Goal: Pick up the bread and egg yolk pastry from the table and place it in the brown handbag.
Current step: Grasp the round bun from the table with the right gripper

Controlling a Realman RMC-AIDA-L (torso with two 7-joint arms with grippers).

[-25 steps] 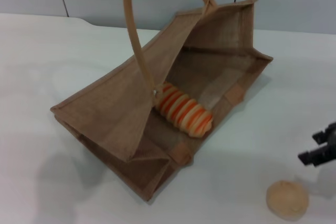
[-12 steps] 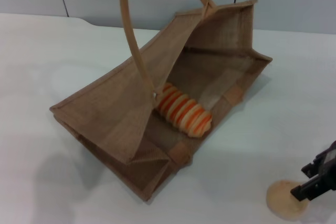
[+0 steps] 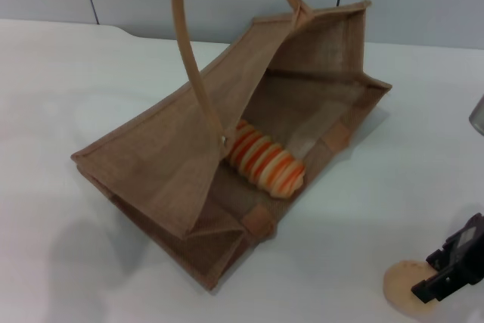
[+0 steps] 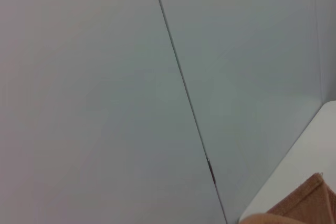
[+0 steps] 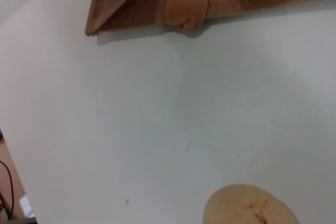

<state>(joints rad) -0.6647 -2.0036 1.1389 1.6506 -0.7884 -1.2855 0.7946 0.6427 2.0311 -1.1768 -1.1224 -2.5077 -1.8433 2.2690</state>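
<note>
One item remains: the egg yolk pastry (image 3: pixel 407 298) on the counter (image 3: pixel 68 81), the bread (image 3: pixel 266 159) already inside the brown handbag (image 3: pixel 162 164). My right gripper (image 3: pixel 448 270) hangs just above it; my jaws are spread. I should centre over the dome and squeeze gently

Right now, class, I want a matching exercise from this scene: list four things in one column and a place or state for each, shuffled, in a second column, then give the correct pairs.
Column one:
1. bread
2. egg yolk pastry
3. brown handbag
4. right claw

Column two:
A. lying on its side, mouth gaping open
B. on the bare table, outside the bag
C. inside the bag
D. low at the pastry's edge

Pairs: 1-C, 2-B, 3-A, 4-D
</note>
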